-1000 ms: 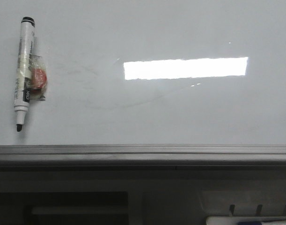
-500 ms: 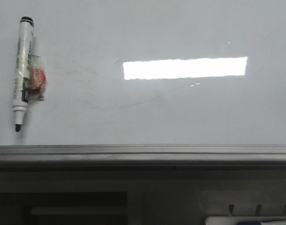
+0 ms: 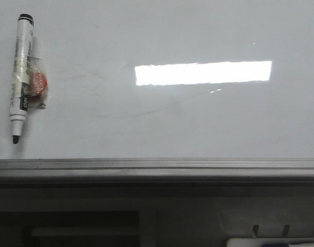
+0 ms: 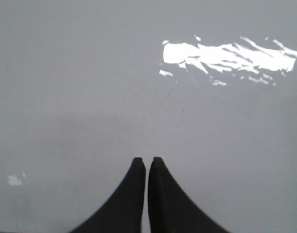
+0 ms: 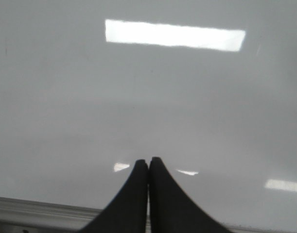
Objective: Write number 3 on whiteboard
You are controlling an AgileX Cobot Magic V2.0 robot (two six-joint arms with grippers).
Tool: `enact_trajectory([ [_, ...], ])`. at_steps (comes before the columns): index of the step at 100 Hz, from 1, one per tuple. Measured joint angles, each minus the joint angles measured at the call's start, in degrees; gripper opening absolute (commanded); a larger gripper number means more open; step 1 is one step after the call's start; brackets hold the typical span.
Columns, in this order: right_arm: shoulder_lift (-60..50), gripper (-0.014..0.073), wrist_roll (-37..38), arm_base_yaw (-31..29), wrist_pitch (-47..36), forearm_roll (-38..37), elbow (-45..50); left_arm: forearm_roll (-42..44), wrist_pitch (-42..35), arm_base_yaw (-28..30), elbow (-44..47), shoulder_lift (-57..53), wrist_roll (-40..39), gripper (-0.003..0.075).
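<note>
Front view: whiteboard [image 3: 162,128] fills the upper part of the frame, grey bottom rail along its lower edge, bright rectangular reflection [image 3: 203,73] right of centre. Marker [image 3: 20,77] lies at the far left of the board, uncapped, long axis nearly upright with a slight lean, black tip pointing down toward the rail, butt end up. Small clear packet with a red item [image 3: 37,85] touching the marker's right flank at mid-length. No digit 3 on the board; only faint grey smears near centre. No arm or hand in this view.

Left wrist view: left hand [image 4: 147,162] pointed at bare grey-white surface, fingertips closed to a hairline gap, holding nothing. Marker not in this view. Broken bright reflection ahead of the fingers.

Right wrist view: right hand [image 5: 148,162] likewise pinched together and empty, over the board close to the rail. Marker not in this view.

Judgement: writing not yet begun; pickup of the marker comes first. Marker on the left side, so left arm probably the nearer one. Fingers to be opened first, then closed across the barrel, square to the near-upright axis, clear of the packet.
</note>
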Motion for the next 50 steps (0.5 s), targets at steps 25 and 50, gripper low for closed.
enact_trajectory([
  [25,2.8,-0.0043,0.0,0.0,6.5,1.3,-2.3,0.0,2.8,0.0,-3.7,2.7,0.0,-0.0020],
  [50,3.1,-0.0043,0.0,0.0,9.1,2.1,-2.4,-0.8,3.1,0.0,-3.9,2.7,3.0,0.0235],
])
